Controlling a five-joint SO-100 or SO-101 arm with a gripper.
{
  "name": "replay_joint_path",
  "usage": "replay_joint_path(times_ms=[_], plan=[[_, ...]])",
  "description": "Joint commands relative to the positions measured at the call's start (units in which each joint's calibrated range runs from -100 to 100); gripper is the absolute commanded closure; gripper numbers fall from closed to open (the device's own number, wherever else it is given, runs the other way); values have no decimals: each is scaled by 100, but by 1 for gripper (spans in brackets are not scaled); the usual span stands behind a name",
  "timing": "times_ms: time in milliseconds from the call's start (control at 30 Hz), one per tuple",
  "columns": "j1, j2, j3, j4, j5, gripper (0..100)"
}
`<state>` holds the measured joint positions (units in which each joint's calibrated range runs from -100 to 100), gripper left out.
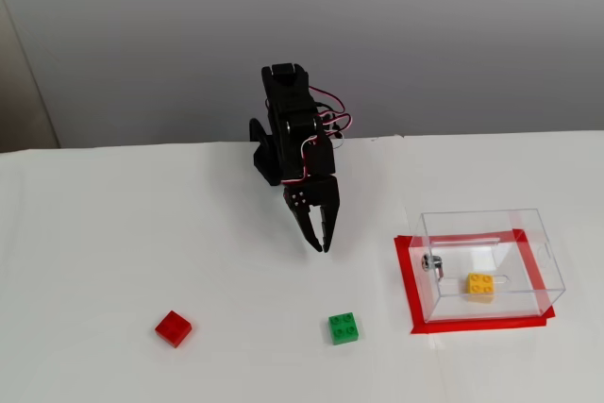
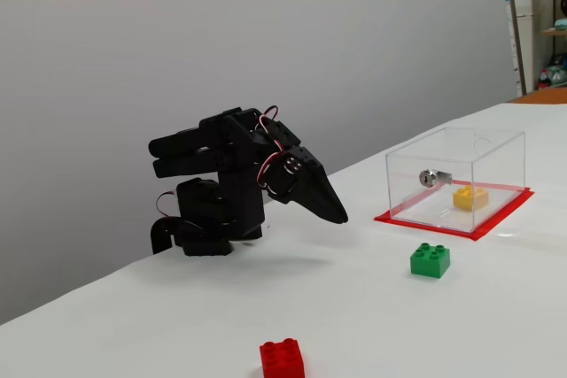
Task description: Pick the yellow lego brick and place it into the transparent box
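**Yellow brick already boxed, arm folded well away**

White table point(image 1: 113, 233) runs across the whole room, and the black arm point(image 1: 293, 139) sits folded low at its back edge. From where I stand, the clear box point(image 1: 486, 261) is the next biggest thing, resting on a red-taped patch off to the right in both fixed views, well apart from the arm. Its metal fitting point(image 1: 432, 262) shows on the near wall.

The claw point(image 1: 321, 244) points down at bare table, fingers closed together and holding nothing.

The yellow brick point(image 1: 479, 286) lies inside the box, on its floor, studs up, so it sits right of the claw and walled off from it. I judge the placing done; no reach seems called for.

A green brick point(image 1: 343, 327) sits between claw and box, nearer the front, and a red brick point(image 1: 174, 328) lies far left.
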<state>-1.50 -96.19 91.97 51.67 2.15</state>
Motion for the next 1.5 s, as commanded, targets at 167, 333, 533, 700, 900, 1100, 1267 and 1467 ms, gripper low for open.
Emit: replay_joint_path(times_ms=[167,333,533,700,900,1100,1267,1467], plan=[[-2,-355,469,-93,-17,98],[-91,-355,749,-93,-22,98],[-142,-355,749,-76,-11,99],[-142,-355,749,-50,-11,99],[-142,-355,749,-50,-11,99],[-150,-355,749,-41,15,99],[-150,-355,740,-6,9,99],[-135,-355,541,507,46,99]])
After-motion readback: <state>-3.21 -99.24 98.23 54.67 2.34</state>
